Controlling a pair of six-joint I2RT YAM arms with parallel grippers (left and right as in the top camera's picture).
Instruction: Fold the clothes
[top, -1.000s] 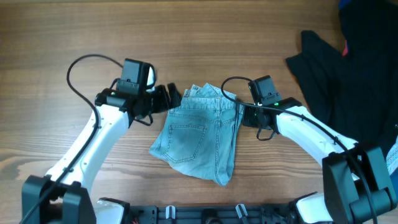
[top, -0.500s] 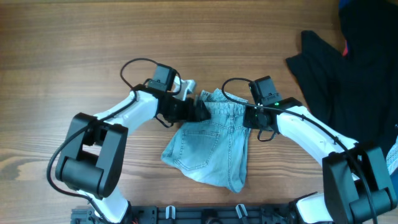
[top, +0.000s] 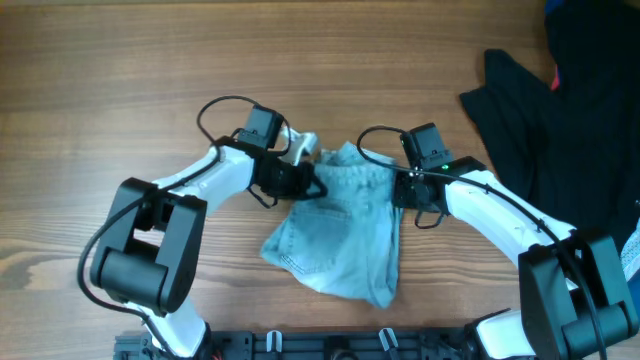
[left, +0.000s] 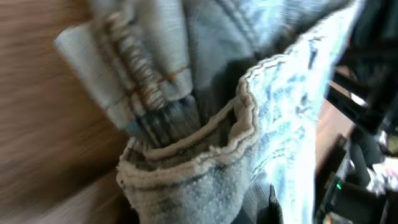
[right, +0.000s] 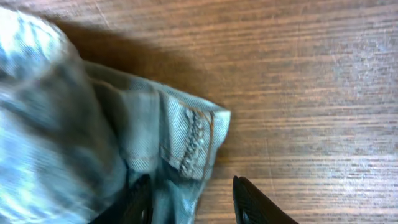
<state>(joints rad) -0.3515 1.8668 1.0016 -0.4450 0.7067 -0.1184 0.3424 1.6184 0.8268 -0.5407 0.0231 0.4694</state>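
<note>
Both arms bend inward over the table (top: 100, 60). The left gripper (top: 303, 182) is sunk in the waistband of the shorts (top: 345, 240), which lie between the arms; I cannot tell how its jaws stand. The right gripper (right: 194, 198) has its jaws apart astride the hem. Open wood on the left, black cloth (top: 570, 110) on the right.

A wooden table (top: 100, 60) with grain running left to right fills the view. At its far right lies a crumpled black garment (top: 570, 130), cut off by the right edge, with a small red patch (top: 556, 80) on it. A black rail (top: 330, 345) lines the near edge.
</note>
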